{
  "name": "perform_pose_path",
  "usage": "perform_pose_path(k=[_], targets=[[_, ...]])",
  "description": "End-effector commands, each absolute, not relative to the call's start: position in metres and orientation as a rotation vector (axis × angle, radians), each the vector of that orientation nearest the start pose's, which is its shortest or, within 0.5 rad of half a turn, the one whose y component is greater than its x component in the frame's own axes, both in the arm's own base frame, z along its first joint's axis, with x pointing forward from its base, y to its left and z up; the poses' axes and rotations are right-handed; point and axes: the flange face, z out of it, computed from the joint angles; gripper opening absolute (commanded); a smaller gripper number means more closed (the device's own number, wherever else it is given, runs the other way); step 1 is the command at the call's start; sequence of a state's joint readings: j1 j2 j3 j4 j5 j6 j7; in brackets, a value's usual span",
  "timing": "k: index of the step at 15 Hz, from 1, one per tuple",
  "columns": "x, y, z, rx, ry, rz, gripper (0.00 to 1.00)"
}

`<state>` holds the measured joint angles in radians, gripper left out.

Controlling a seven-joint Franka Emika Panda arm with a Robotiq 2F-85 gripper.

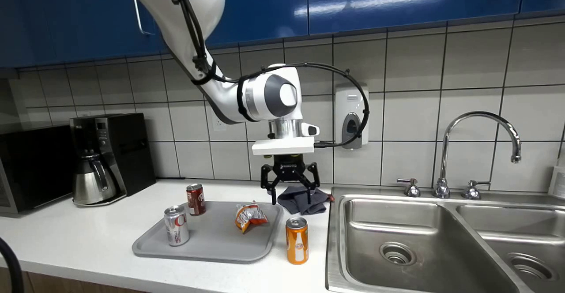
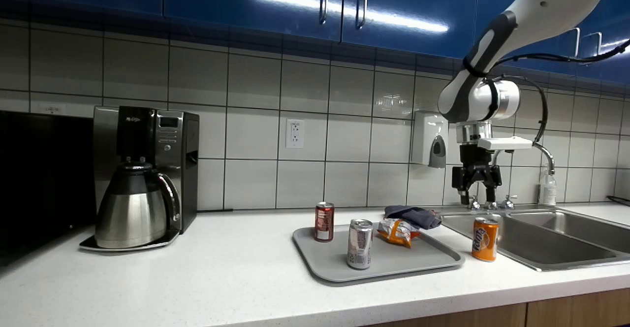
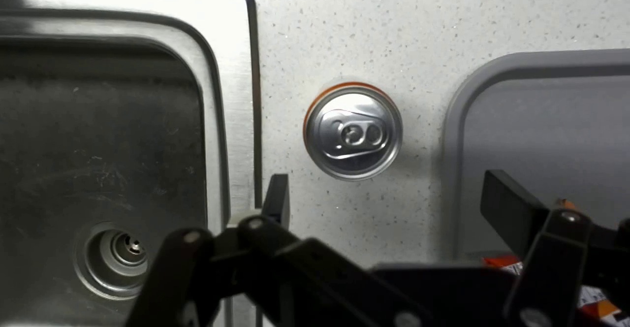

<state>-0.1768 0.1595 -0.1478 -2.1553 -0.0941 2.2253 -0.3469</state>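
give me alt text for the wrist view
Seen from above, an orange drink can stands on the speckled counter between a steel sink at left and a gray tray at right. The open black gripper occupies the bottom, partly hiding a snack bag.

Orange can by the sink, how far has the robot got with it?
Looks done: the gripper hangs open near the orange can, higher than it. In hand: nothing; the fingers stand apart in the wrist view, with no can between them. Apparently left: any grasp or lift, since the can stands upright on the counter between the sink and the gray tray.
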Motion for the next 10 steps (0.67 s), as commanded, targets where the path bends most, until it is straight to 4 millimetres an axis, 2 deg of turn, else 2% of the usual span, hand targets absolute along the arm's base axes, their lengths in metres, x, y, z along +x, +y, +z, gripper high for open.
perform_pose_path(k=[1,10], targets=[[0.507,-0.146,0.339,-3.163,-0.192,0.165,1.0],[0.496,-0.044,0.352,-3.106,-0.368,0.108,1.0]])
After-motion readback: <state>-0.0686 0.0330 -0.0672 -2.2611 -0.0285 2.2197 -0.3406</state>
